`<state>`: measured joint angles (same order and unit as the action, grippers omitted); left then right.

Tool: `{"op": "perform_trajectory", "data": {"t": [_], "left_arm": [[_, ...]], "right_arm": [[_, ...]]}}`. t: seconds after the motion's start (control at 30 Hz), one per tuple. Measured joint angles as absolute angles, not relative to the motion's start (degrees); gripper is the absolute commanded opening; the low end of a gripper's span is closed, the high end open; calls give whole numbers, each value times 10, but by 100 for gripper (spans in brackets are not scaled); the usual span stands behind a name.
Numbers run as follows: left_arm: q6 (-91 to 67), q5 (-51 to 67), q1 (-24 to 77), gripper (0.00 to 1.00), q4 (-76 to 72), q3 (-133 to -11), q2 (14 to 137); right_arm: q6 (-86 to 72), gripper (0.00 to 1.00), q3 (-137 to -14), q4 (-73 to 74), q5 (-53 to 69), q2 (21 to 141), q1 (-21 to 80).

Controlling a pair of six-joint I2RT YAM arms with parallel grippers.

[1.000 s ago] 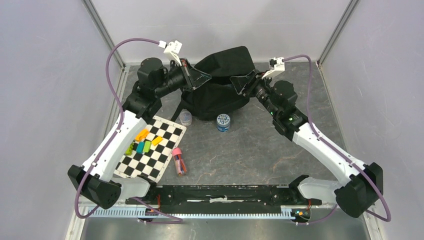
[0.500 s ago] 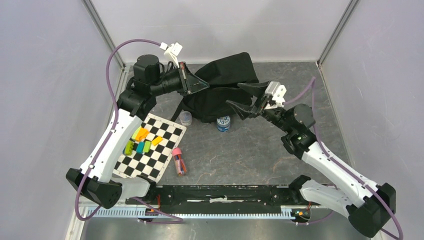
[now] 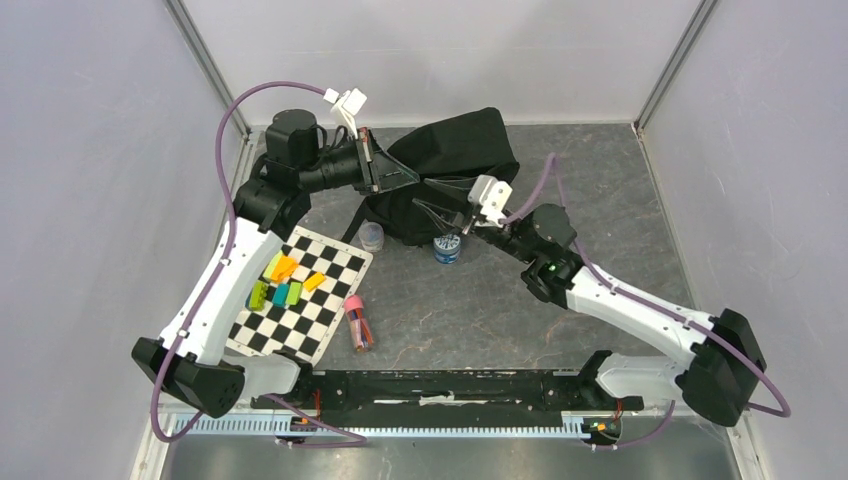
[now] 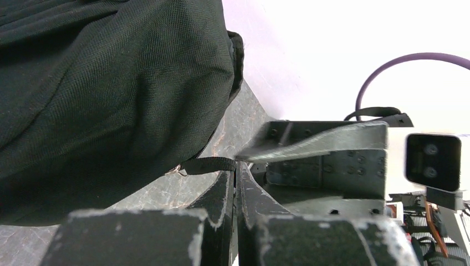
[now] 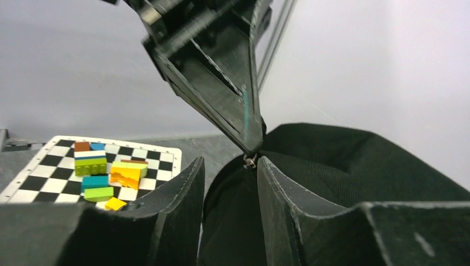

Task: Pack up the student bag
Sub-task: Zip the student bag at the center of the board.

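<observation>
Bag-opening step. Left gripper (image 4: 235, 166) jaws pinch the black strap zip pull (image 4: 208, 164) on the large black fabric backpack (image 4: 111, 100). Right gripper (image 5: 230, 163) jaws are half-open and empty. Next, probably: grip the fabric and brace.

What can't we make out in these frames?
- Student bag interior: every view, its own black fabric covers it.
- Zip pull in the shut left hand: whether the open right hand touches it; right wrist view, too close to tell.
- Blue-lidded jar label: top view, too small; right hand overlaps it.
</observation>
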<state>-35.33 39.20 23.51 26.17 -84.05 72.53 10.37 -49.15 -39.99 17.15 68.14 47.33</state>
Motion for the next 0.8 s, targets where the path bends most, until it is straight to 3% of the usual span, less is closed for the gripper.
{"op": "perform_trajectory", "data": {"t": [0.63, 0.7, 0.8], "left_arm": [[-383, 406, 230, 2, 261, -841, 714], [-385, 406, 229, 2, 260, -841, 714], [-388, 405, 228, 2, 257, -841, 712]], "right_arm": [[114, 33, -543, -446, 116, 777, 489], [119, 27, -549, -450, 111, 787, 492], [124, 0, -550, -456, 98, 792, 496]]}}
